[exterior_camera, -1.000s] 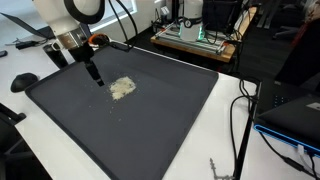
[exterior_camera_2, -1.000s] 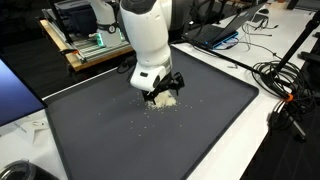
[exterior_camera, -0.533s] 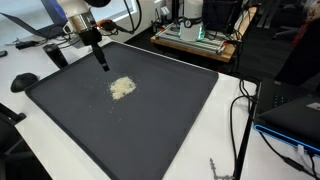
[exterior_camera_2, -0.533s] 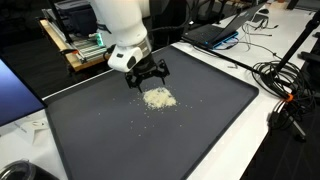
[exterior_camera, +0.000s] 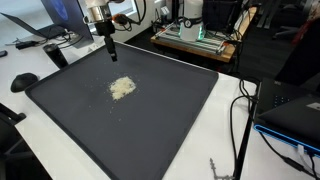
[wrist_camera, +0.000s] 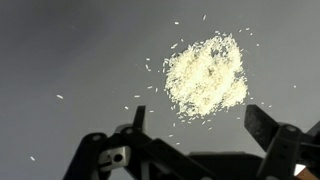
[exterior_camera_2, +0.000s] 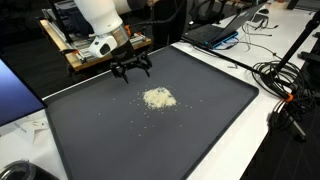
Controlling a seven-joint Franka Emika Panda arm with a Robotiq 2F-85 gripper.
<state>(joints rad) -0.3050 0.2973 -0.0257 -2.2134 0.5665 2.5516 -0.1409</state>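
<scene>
Hand (exterior_camera_2: 131, 70) open, holding nothing, hovering over the worktop (exterior_camera_2: 200, 130) at the edge by the rack (exterior_camera_2: 85, 50). Rice pile (exterior_camera_2: 158, 98) sits mid-worktop, well off every edge, apart from hand. Cables (exterior_camera_2: 272, 70) crowd one side edge.

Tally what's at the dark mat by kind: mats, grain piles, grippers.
Mat: 1
Grain pile: 1 (stray grains around it, too small to count)
Gripper: 1 (open, empty, clear of the pile)
Total: 3
</scene>
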